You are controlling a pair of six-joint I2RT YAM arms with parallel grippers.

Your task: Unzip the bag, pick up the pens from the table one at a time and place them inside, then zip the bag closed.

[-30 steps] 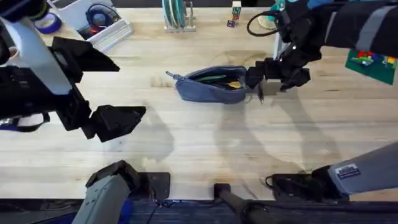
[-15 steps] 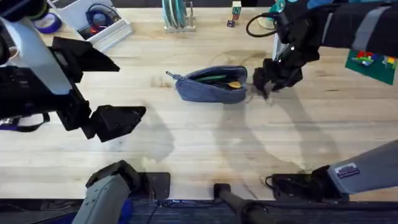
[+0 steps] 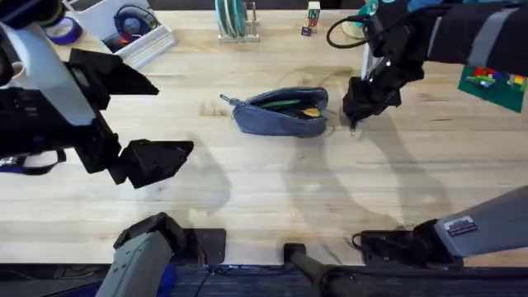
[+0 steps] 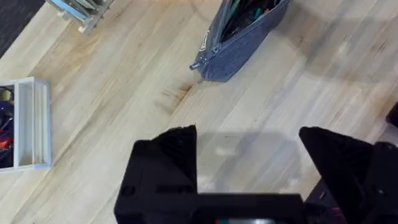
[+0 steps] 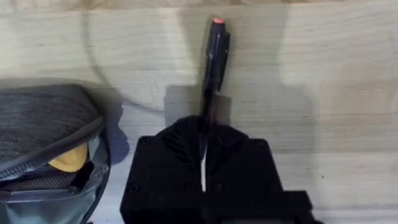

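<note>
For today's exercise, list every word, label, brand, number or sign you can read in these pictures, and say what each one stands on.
No text can be read in these pictures.
White label on the right arm, overhead view: print too small to read.
Small box at the table's far edge: markings too blurred to read.

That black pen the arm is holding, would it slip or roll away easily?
Probably, a little. The pen is slim, round and smooth-looking, so it would likely roll on the flat table if dropped. The right gripper pinches only one end, so it may swivel between the jaws. It looks rigid and light, so bending seems unlikely.
</note>
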